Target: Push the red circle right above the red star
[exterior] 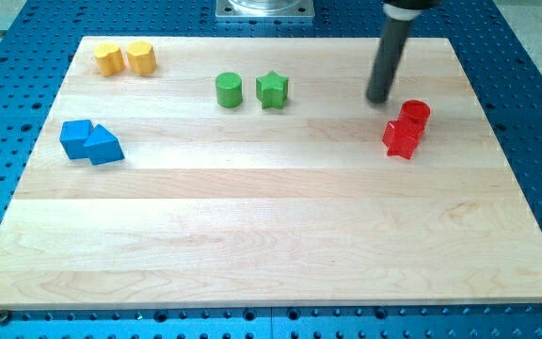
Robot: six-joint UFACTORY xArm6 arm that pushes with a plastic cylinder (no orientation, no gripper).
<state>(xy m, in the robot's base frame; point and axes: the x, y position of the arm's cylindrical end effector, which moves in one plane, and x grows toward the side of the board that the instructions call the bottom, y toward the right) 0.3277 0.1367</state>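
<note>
The red circle (416, 114) is a short cylinder at the view's right, touching the red star (401, 139), which lies just below and slightly left of it. My tip (378, 98) rests on the board just left of and slightly above the red circle, a small gap apart from it. The dark rod rises from there to the view's top edge.
A green circle (229, 89) and green star (272, 89) sit side by side at top centre. Two yellow blocks (125, 58) lie at top left. Two blue blocks (90, 141) lie at the left. The wooden board (271, 235) sits on a blue perforated table.
</note>
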